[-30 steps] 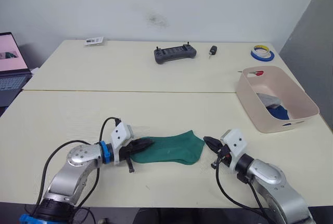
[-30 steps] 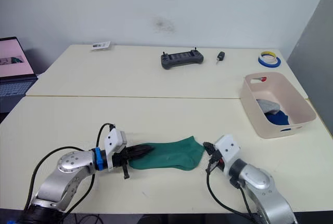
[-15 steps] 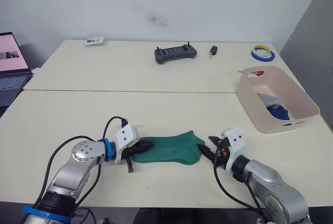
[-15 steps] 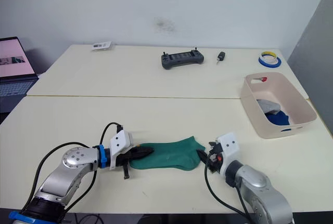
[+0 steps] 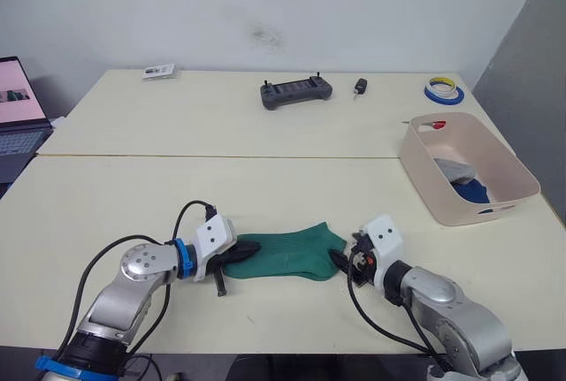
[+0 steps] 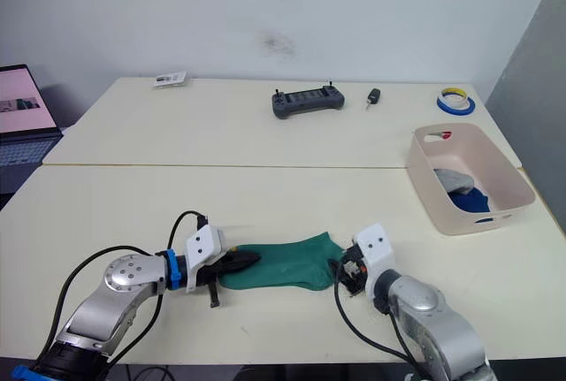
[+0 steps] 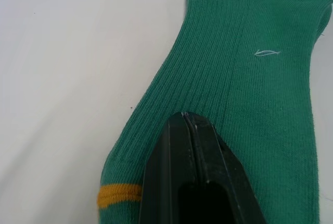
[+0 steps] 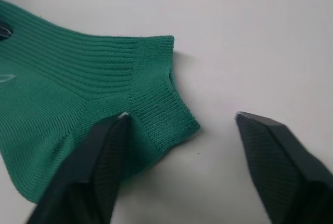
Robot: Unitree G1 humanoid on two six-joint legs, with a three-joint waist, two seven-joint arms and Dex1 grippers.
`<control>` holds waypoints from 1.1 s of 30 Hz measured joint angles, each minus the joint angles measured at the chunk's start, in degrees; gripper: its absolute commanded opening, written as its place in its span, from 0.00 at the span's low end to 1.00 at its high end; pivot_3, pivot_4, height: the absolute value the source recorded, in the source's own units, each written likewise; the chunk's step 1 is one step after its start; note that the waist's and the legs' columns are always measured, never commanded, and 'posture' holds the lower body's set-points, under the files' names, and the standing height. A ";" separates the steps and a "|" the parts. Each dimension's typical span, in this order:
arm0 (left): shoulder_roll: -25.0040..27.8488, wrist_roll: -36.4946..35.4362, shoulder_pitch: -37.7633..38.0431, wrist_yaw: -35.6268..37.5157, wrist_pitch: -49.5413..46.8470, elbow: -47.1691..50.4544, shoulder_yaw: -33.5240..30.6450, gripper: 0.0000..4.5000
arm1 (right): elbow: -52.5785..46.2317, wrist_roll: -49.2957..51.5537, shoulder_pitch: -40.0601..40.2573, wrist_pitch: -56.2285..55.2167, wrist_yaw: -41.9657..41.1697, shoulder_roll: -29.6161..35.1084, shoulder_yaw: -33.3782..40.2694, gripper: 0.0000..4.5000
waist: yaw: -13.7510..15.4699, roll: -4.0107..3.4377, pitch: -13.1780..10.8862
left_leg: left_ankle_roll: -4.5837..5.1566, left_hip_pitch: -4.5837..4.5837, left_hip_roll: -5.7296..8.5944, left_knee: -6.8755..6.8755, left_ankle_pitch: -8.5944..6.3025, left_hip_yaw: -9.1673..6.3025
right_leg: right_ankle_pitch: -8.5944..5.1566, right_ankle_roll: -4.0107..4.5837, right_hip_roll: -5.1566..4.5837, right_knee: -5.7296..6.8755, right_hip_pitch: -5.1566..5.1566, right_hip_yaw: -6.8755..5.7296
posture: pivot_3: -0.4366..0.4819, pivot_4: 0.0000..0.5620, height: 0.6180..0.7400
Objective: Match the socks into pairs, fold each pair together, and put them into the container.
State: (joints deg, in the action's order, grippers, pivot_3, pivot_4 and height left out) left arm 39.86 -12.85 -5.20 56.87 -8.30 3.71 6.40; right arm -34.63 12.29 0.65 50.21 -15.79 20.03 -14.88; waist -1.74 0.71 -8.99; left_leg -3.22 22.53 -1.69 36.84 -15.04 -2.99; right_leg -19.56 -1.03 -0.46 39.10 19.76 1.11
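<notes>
From the head camera I see the green sock (image 5: 287, 254) flat on the near table between both grippers, the container (image 5: 466, 169) far right. Left wrist: my left gripper (image 7: 189, 121) is pinched closed atop the sock. Right wrist: my right gripper (image 8: 179, 120) is spread wide, one finger (image 8: 99, 151) on the toe end.

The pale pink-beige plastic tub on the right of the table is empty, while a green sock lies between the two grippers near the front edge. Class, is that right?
Not quite. The pale pink-beige plastic tub is not empty: the left eye view shows a grey sock and a dark blue sock inside it. The green sock does lie between the left gripper and the right gripper.
</notes>
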 measured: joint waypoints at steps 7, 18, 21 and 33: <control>-0.11 0.09 0.25 -0.16 0.46 -0.05 -0.01 0.00 | 0.09 -2.16 -0.11 -2.39 -0.43 0.06 -3.48 0.02 | 0.00 0.01 0.02 | 0.00 -0.01 -0.01 0.00 0.00 -0.01 | 0.00 0.00 0.00 0.00 -0.01 0.00 | 0.48 0.27 1.00; -1.13 -1.11 -1.08 -0.84 -2.83 1.12 0.07 0.00 | -0.03 -1.94 1.23 -4.73 -1.57 0.90 -0.09 0.01 | 0.17 0.02 -0.05 | 0.00 0.13 0.05 0.03 0.00 -0.02 | 0.00 0.00 0.00 -0.01 0.04 -0.06 | 0.48 0.27 1.00; -1.61 -1.12 -3.58 -0.90 -5.11 1.56 0.60 0.00 | -1.15 -1.68 1.63 -4.68 -2.04 2.36 3.40 0.01 | 0.24 0.03 -0.06 | 0.00 0.29 0.05 0.08 0.00 0.00 | 0.00 0.00 0.00 0.01 0.21 -0.05 | 0.48 0.27 1.00; -5.83 -1.53 -7.92 -0.96 -10.49 3.64 3.51 0.00 | -5.71 0.30 1.82 -2.27 -3.39 4.54 6.92 0.01 | 0.02 0.04 -0.08 | 0.00 0.31 0.03 0.07 0.00 0.00 | 0.00 0.00 0.09 0.04 0.27 -0.01 | 0.48 0.27 1.00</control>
State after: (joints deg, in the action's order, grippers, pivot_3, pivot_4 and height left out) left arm 34.03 -14.38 -13.12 55.90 -18.79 7.35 9.91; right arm -40.34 12.59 2.46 47.94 -19.18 24.58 -7.96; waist -1.73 0.75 -9.07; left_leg -3.22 22.85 -1.66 36.91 -15.04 -2.99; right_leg -19.55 -1.03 -0.36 39.14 20.03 1.11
